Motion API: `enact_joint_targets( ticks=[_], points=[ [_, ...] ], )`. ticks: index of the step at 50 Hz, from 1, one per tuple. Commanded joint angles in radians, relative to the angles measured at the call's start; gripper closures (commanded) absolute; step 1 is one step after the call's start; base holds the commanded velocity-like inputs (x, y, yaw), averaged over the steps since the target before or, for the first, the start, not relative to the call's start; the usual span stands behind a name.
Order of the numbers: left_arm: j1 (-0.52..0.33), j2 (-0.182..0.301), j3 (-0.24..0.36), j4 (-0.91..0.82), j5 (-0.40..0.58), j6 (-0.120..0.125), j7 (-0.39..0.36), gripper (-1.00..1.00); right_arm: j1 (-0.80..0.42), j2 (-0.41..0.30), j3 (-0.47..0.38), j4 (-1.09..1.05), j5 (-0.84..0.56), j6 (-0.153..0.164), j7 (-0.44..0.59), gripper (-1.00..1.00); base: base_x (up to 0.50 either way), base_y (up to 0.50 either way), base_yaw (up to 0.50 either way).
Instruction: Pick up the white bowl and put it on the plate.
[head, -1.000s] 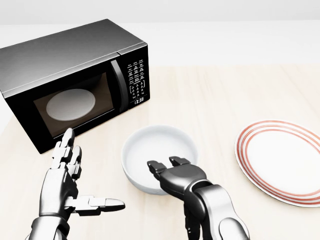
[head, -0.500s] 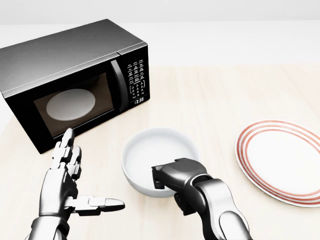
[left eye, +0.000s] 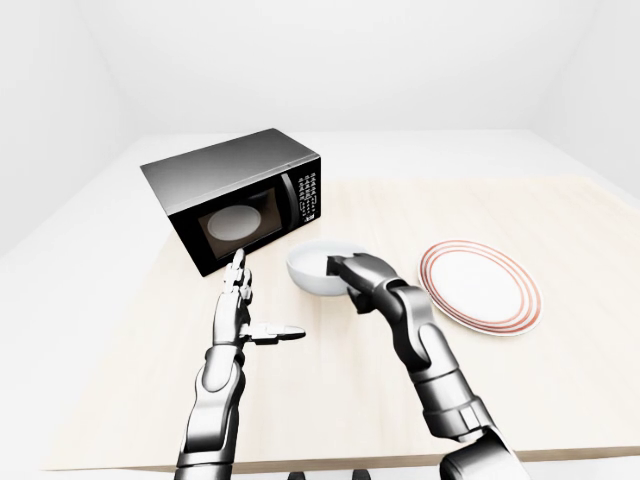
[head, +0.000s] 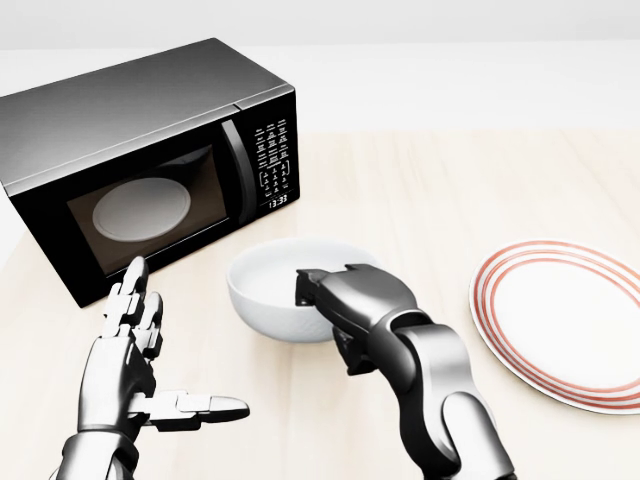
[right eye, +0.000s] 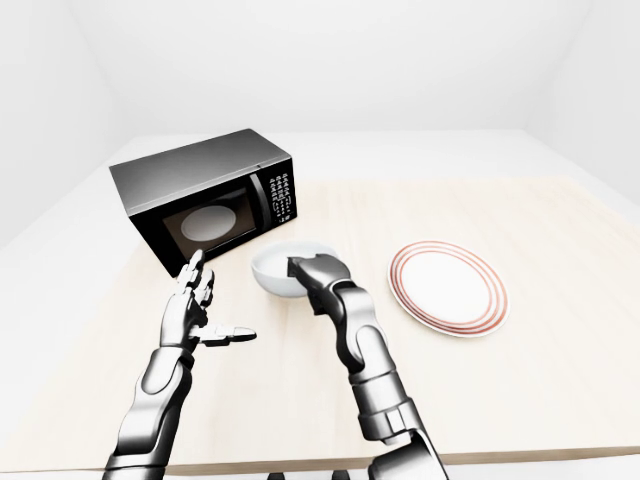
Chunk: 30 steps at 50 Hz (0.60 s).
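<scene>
At the middle of the bench (head: 430, 190), just below the microwave (head: 150, 160) in the head view, the bowl (head: 275, 290) sits tipped slightly, its right rim pinched by the right hand (head: 335, 290). The fingers (head: 318, 280) reach over the lip into the bowl while the rest of the hand wraps the outer wall, so the hand is clenched on the rim; whether the thumb truly presses the outside is hard to say, since the knuckles hide it. The bowl looks raised a little on the hand's side, though its base may yet touch the bench. The left hand (head: 130, 365) hangs apart at the lower left, fingers spread and thumb out, grasping nothing and taking no part. The plate (head: 560, 320), red-ringed and bare, lies well to the right of the bowl on the same bench. I judge the step in hand to be the pick-up: the grip is made and the lift is beginning, with the carry and the placing not yet done. The next move calls for raising the bowl clear of the bench, keeping it level enough that a one-sided rim grip does not let it swing or slip, then carrying it rightward over the plate and lowering it onto the plate's middle before the fingers let go.
</scene>
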Motion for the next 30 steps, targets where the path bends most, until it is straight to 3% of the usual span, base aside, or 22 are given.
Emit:
enact_joint_targets(
  ticks=[1, 9, 30],
  points=[
    [0.001, 0.000, -0.001, -0.004, 0.000, 0.003, 0.000, -1.00, -0.033, 0.001, -0.017, -0.078, -0.004, 0.008, -0.058, 1.00, 0.00, 0.00, 0.00],
    [-0.001, 0.000, -0.001, 0.009, 0.002, -0.010, -0.002, -1.00, -0.029, -0.004, -0.014, -0.098, -0.027, 0.007, -0.080, 1.00, 0.00, 0.00, 0.00],
    [0.003, -0.001, -0.003, 0.005, 0.002, -0.007, -0.002, -1.00, -0.007, -0.062, -0.053, -0.148, -0.169, -0.052, -0.206, 1.00, 0.00, 0.00, 0.00]
  ],
)
